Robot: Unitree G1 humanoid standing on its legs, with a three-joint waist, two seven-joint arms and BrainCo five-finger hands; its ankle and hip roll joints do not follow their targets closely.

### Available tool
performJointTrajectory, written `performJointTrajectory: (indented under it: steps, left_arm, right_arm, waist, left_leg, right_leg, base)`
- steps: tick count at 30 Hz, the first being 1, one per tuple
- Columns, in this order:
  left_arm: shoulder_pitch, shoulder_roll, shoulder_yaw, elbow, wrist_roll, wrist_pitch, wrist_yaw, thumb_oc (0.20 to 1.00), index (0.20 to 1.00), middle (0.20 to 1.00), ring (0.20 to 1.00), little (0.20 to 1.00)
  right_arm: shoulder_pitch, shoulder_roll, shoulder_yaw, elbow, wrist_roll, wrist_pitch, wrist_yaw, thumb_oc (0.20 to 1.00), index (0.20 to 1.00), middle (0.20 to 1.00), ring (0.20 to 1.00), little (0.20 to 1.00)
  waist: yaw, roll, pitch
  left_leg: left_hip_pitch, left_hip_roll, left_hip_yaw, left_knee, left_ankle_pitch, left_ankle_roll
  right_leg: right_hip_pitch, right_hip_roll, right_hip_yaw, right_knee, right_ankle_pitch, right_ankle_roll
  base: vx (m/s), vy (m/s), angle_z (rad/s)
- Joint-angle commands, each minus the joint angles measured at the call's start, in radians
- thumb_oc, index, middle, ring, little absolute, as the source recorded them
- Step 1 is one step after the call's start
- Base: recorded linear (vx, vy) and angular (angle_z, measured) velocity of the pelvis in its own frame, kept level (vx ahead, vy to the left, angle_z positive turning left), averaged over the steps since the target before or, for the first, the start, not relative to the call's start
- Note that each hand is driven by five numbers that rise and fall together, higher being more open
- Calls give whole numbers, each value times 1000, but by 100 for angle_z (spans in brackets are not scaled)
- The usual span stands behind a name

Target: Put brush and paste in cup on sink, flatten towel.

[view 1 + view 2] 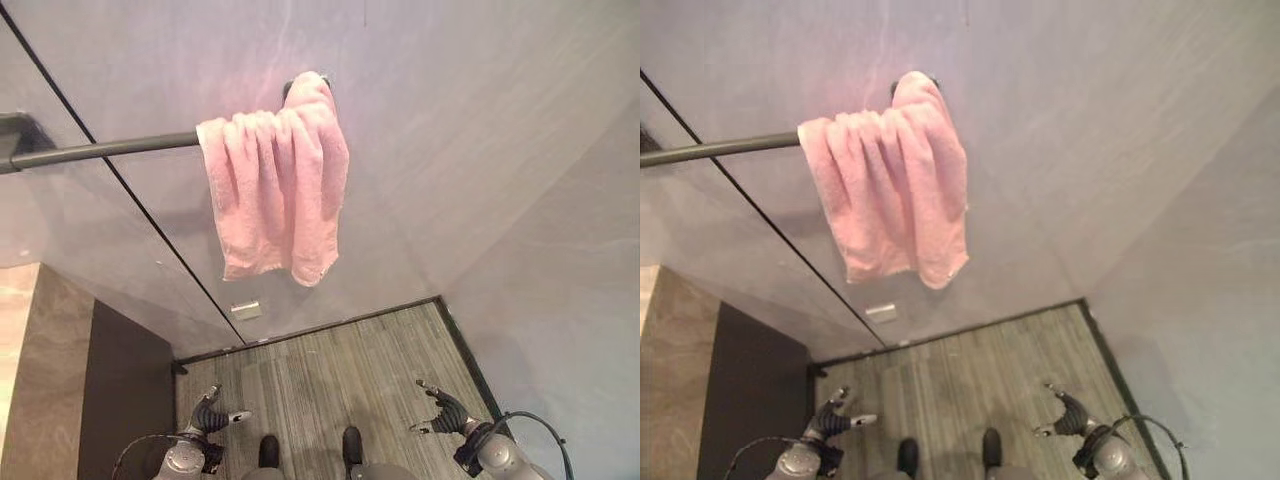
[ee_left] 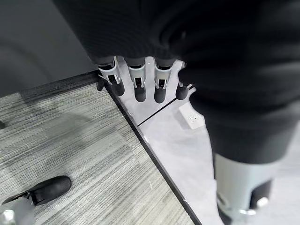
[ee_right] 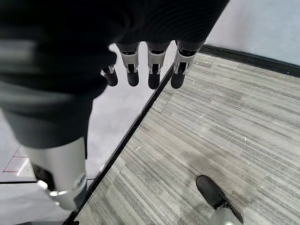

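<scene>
**Towel bunched on the rail, both robot hands low and empty**

A pink towel [image 1: 275, 185] hangs over a dark rail [image 1: 100, 150] fixed to a pale grey wall [image 1: 480, 130]. The cloth is gathered into folds rather than spread out, crowded toward the rail's far end, where one corner rides up over the mount. Its lower edge hangs uneven, lower on the side nearer the corner of the room.

Below, the floor [image 1: 340, 370] is grey striped planking, edged by a dark skirting line where it meets the wall. A small pale wall plate [image 1: 246, 310] sits just above that line, under the towel. A dark panel [image 1: 125, 390] and a brown stone-like surface [image 1: 40, 360] stand at the left.

The left robot hand [image 1: 212, 416] is low at the left, well below the towel, fingers [image 2: 138, 86] straight and relaxed, holding nothing. The right robot hand [image 1: 445, 410] is low at the right, likewise released, its fingers [image 3: 152, 75] straight, over the floor and apart from the towel.
</scene>
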Motion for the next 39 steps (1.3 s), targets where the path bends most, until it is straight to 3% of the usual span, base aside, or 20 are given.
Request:
performJointTrajectory:
  steps: [1,3,8,9,12,13,16,17,19,23,32,36,39]
  left_arm:
    - [-62,25,-6,3,-6,-25,-6,1000,1000,1000,1000,1000]
    - [-62,19,-9,5,-7,-24,-13,1000,1000,1000,1000,1000]
    - [-44,28,-5,-11,-7,-20,-20,1000,1000,1000,1000,1000]
    - [-29,53,15,-77,-19,-22,-27,1000,1000,1000,1000,1000]
    - [-27,65,15,-93,-15,-25,-31,1000,1000,1000,1000,1000]
    - [-21,74,21,-109,-20,-27,-27,1000,1000,1000,1000,1000]
    - [-14,76,27,-129,-28,-31,-26,1000,1000,1000,1000,1000]
    - [-2,75,40,-159,-34,-33,-27,1000,1000,1000,1000,1000]
    - [-3,76,44,-154,-37,-34,-27,1000,1000,1000,1000,1000]
    - [33,87,84,-207,-48,-35,-42,1000,1000,1000,1000,1000]
    - [53,118,132,-341,-65,-32,-64,1000,1000,1000,1000,1000]
    - [42,154,142,-421,-66,-38,-81,1000,1000,1000,1000,1000]
    - [25,205,145,-490,-94,-37,-104,1000,1000,1000,1000,1000]
  right_arm:
    - [15,-5,-28,-17,22,-21,-9,1000,1000,1000,1000,1000]
    - [20,9,-41,24,25,-13,-20,1000,1000,1000,1000,1000]
    - [29,16,-61,18,33,-9,-21,1000,1000,1000,1000,1000]
    - [16,13,-106,-65,72,-16,-33,1000,1000,1000,1000,1000]
    - [25,9,-129,-92,89,-19,-29,1000,1000,1000,1000,1000]
    - [29,4,-145,-99,82,-18,-38,1000,1000,1000,1000,1000]
    - [34,2,-169,-100,83,-21,-47,1000,1000,1000,1000,1000]
    - [37,1,-185,-103,87,-23,-56,1000,1000,1000,1000,1000]
    - [38,0,-192,-98,90,-26,-60,1000,1000,1000,1000,1000]
    - [68,-30,-254,-139,97,-29,-58,1000,1000,1000,1000,1000]
    - [60,-100,-352,-235,134,-36,-45,1000,1000,1000,1000,1000]
    - [26,-151,-378,-280,243,-51,8,1000,1000,1000,1000,1000]
    - [-42,-242,-366,-287,353,-52,62,1000,1000,1000,1000,1000]
  waist:
    - [-20,-68,11]
    - [-34,-54,-7]
    - [-36,-49,-16]
    - [-51,-46,12]
    - [-56,-42,15]
    - [-36,-44,2]
    - [-37,-47,-14]
    - [-31,-63,-25]
    - [-32,-68,-29]
    - [-20,-76,-64]
    - [-22,-58,-87]
    - [-21,-54,-92]
    - [-14,-54,-98]
  left_leg:
    - [31,-50,117,22,15,27]
    - [42,-50,168,27,-4,31]
    - [54,-64,180,30,-17,47]
    - [58,-81,166,61,-31,79]
    - [59,-84,150,73,-37,82]
    - [68,-77,160,70,-44,78]
    - [75,-73,153,67,-51,72]
    - [76,-72,152,83,-58,65]
    - [78,-67,143,80,-56,59]
    - [102,-42,129,49,-40,39]
    - [126,-20,120,13,-14,22]
    - [126,-15,119,4,-11,17]
    - [125,-13,121,2,-14,13]
  right_leg:
    - [-71,-70,-15,104,31,70]
    - [-62,-80,-35,98,30,79]
    - [-57,-85,-17,123,31,86]
    - [-137,-66,68,345,62,120]
    - [-143,-62,123,365,57,118]
    - [-135,-125,65,307,84,116]
    - [-136,-152,29,241,116,123]
    - [-93,-169,14,177,118,131]
    - [-79,-152,47,165,97,130]
    - [-35,-132,14,130,64,115]
    - [5,-119,-11,96,42,102]
    - [12,-116,-14,84,40,101]
    - [17,-114,-14,72,40,100]
  base:
    - [-64,69,47]
    - [0,79,59]
    - [-10,115,5]
    - [-101,176,-17]
    - [-58,57,-10]
    - [-8,-54,17]
    - [65,-106,3]
    - [56,-101,4]
    - [53,-106,27]
    - [72,-116,26]
    - [25,-53,8]
    - [0,0,0]
    - [0,0,0]
